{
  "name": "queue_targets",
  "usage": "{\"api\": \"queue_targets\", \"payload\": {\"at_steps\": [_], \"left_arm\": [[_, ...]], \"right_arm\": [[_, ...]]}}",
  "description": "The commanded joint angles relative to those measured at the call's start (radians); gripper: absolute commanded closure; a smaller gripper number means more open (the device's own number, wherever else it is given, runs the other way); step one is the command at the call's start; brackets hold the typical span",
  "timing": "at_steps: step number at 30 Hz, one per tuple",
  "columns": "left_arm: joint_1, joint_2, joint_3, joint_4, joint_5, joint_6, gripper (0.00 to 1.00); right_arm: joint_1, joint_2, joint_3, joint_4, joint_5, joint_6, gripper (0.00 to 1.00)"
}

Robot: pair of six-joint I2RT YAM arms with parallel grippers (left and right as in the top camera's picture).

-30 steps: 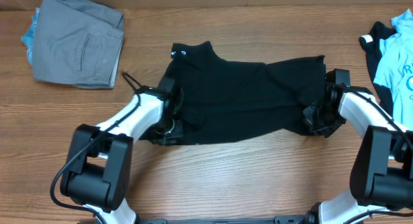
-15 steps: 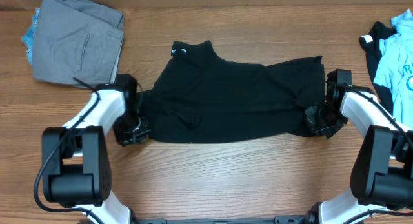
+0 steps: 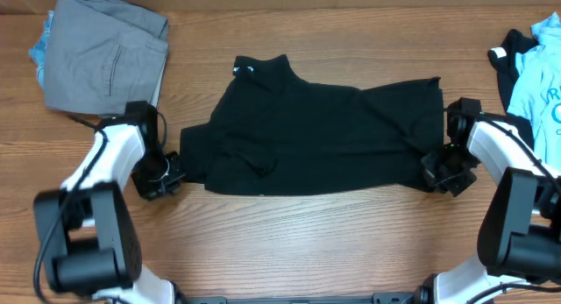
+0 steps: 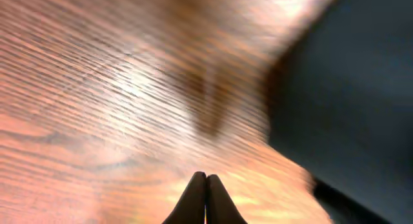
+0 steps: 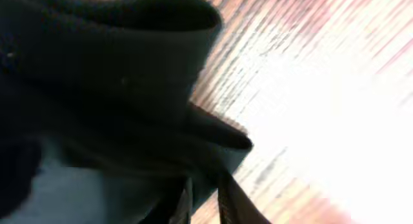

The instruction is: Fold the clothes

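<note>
Black shirt (image 3: 324, 137) w/ white neck print (image 3: 243, 72); grey trousers (image 3: 105, 54); wood-grain table (image 3: 333, 243).

Your left arm (image 3: 110, 159) and right arm (image 3: 495, 146) pair white links with bulky black joints; a thin black cable (image 3: 83, 121) follows the left; the left tool (image 4: 206, 179) has tapered black fingers.

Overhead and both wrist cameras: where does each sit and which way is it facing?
Overhead: fixed above the table, looking straight down; black shirt in the middle, both arms showing with the left pincer and right pincer.
Left wrist: on the left arm, looking down past the shut left pincer at bare wood, shirt edge at right.
Right wrist: on the right arm, close over a shirt fold; cloth appears beneath the slightly open right pincer.
Shared: all three show the black shirt and table.
</note>
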Motion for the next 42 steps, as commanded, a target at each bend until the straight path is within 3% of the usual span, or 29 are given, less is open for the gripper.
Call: {"api": "queue_targets", "payload": {"at_steps": [1, 2, 3, 5, 6, 7, 8, 10, 12, 15, 23, 37, 42], "left_arm": [[-0.052, -0.166, 0.006, -0.006, 0.121, 0.074, 0.96], [-0.077, -0.203, 0.006, -0.007, 0.148, 0.084, 0.96], [-0.107, -0.235, 0.006, -0.009, 0.159, 0.088, 0.96], [-0.183, -0.288, 0.005, -0.014, 0.157, 0.092, 0.96], [-0.223, -0.303, 0.005, -0.014, 0.158, 0.096, 0.96], [-0.261, -0.311, 0.005, -0.013, 0.158, 0.095, 0.89], [-0.297, -0.311, 0.005, -0.010, 0.158, 0.095, 0.73], [-0.359, -0.290, 0.004, 0.003, 0.156, 0.095, 0.63], [-0.398, -0.250, 0.004, 0.025, 0.158, 0.094, 0.64], [-0.418, -0.166, 0.004, 0.074, 0.151, 0.094, 0.80], [-0.367, 0.050, 0.005, 0.189, 0.129, 0.095, 0.95], [-0.066, 0.095, 0.004, 0.169, 0.049, 0.054, 0.96], [-0.027, 0.095, 0.004, 0.166, 0.049, 0.061, 0.96]], "right_arm": [[-0.007, 0.005, 0.060, -0.011, 0.037, 0.008, 0.78], [-0.006, 0.005, 0.066, -0.011, 0.034, 0.007, 0.73], [-0.006, 0.005, 0.072, -0.010, 0.029, 0.006, 0.61], [-0.006, 0.005, 0.079, -0.005, 0.005, -0.013, 0.20], [-0.006, 0.005, 0.080, 0.001, -0.013, -0.029, 0.06], [-0.007, 0.005, 0.080, 0.005, -0.031, -0.042, 0.00], [-0.007, 0.005, 0.080, 0.009, -0.053, -0.062, 0.00], [-0.007, 0.005, 0.080, 0.008, -0.074, -0.064, 0.00], [-0.006, 0.005, 0.080, 0.009, -0.088, -0.065, 0.00], [-0.006, 0.005, 0.080, 0.020, -0.112, -0.122, 0.00], [-0.008, 0.005, 0.087, 0.005, -0.116, -0.146, 0.00], [0.014, 0.005, 0.078, -0.038, -0.203, -0.254, 0.00], [0.073, 0.005, 0.056, -0.037, -0.240, -0.267, 0.15]]}}
